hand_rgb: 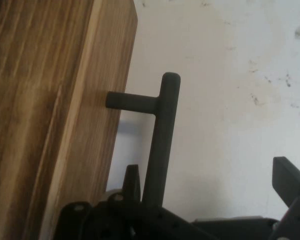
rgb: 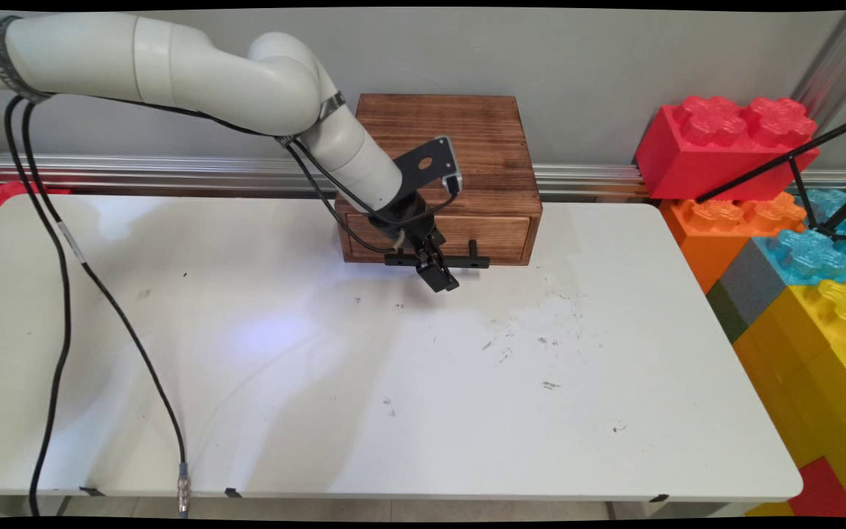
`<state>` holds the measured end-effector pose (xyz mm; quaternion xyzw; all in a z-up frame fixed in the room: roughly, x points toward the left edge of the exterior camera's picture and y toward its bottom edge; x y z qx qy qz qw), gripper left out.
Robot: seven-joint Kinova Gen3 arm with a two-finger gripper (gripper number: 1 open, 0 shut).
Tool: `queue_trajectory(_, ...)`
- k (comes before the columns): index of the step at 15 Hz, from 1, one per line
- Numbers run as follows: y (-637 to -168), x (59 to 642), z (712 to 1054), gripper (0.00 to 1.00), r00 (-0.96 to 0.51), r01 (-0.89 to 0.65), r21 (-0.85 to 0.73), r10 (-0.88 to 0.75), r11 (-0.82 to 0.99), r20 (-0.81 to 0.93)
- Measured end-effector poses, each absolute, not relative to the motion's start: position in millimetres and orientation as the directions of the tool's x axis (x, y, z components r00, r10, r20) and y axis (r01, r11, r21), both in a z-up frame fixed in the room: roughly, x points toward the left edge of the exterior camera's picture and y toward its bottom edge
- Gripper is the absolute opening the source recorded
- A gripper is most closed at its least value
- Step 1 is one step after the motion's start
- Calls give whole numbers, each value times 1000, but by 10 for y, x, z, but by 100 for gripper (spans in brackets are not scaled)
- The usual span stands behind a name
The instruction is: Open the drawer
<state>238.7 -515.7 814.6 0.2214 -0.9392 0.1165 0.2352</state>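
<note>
The claw (rgb: pixel 439 273) is seen spread wide about the black bar handle (rgb: pixel 438 259), one finger on each side, not clenched. The handle is judged rigid and best taken mid-bar. It is fixed to the wooden drawer box (rgb: pixel 441 180) at the counter's (rgb: pixel 408 382) far edge.

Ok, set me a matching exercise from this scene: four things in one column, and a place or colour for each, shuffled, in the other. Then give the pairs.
Things:
1. wooden drawer box
2. black bar handle
3. red block
4. gripper

Descriptions:
A. on top of the orange block, right of the table
B. at the table's far edge, against the wall
C. at the handle, with one finger on the drawer side of the bar and the other well out on the far side
D. standing off the drawer front on short posts

Pairs: 1-B, 2-D, 3-A, 4-C
</note>
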Motion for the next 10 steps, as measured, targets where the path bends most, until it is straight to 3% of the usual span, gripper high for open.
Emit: queue_trajectory(10,-5235,2297,7896,100,-838,-414,-158,-307,897,451)
